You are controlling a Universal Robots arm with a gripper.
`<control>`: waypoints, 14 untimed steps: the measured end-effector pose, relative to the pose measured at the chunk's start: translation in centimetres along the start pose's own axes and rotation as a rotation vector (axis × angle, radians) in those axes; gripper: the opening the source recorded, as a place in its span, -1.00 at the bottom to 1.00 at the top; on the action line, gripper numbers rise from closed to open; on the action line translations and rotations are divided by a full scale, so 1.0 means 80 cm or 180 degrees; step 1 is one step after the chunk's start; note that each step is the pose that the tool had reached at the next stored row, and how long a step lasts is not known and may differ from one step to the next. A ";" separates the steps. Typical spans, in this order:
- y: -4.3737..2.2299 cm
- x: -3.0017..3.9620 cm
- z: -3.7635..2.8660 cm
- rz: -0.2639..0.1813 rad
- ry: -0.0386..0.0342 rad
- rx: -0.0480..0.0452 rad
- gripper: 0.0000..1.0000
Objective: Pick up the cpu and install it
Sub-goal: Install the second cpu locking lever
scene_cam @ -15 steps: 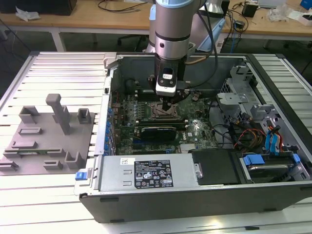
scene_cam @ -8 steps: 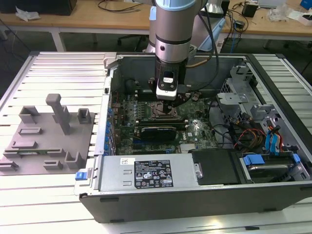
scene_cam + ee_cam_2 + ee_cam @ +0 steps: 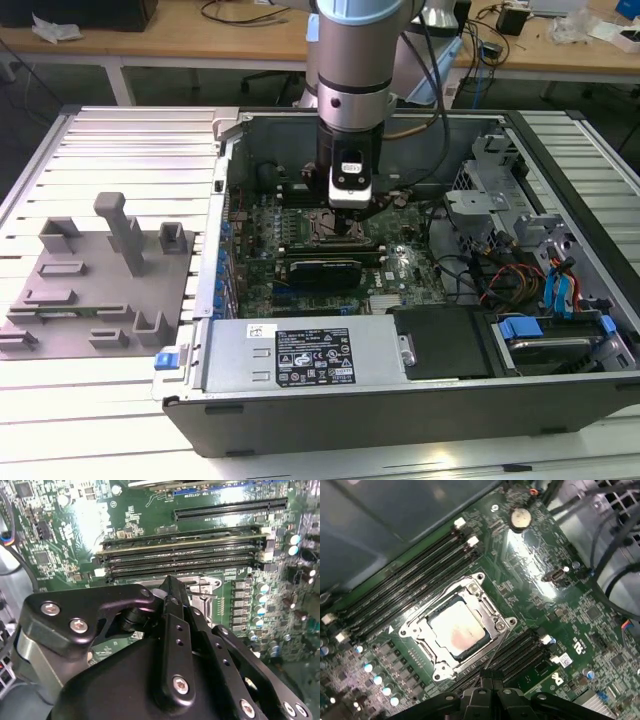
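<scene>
Gripper (image 3: 487, 680) hung pressed together just above the socket (image 3: 455, 627), where the cpu (image 3: 456, 630) already sat seated.

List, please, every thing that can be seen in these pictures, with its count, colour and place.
cpu: one, silvery-white, lying inside the socket frame on the motherboard.
socket frame: one, silver metal, around the cpu.
motherboard: one, green, on the floor of the computer case.
computer case: one, black, open, on the slatted table.
power supply: one, grey, along the case's near edge.
tray: one, grey, with blocks and posts, at the exterior view's left.
table: one, silver, under everything.
gripper: one, black, just above the socket.
</scene>
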State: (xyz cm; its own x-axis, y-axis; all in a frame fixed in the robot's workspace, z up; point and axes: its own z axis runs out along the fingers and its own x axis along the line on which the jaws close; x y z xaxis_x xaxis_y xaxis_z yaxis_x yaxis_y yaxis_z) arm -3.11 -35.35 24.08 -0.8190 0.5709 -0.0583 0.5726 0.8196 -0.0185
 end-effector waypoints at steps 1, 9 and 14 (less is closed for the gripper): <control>-0.0002 0.0002 0.0000 -0.0045 -0.0002 -0.0001 -0.79; -0.0085 0.0127 0.0066 -0.0216 -0.0007 -0.0007 -0.79; -0.0087 0.0136 0.0134 -0.0135 -0.0006 -0.0003 -0.79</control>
State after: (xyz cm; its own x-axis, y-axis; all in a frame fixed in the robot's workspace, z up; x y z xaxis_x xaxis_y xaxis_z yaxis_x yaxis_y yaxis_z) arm -4.35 -35.35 22.95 -0.8424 0.5355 -0.0593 0.5374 0.8431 -0.0201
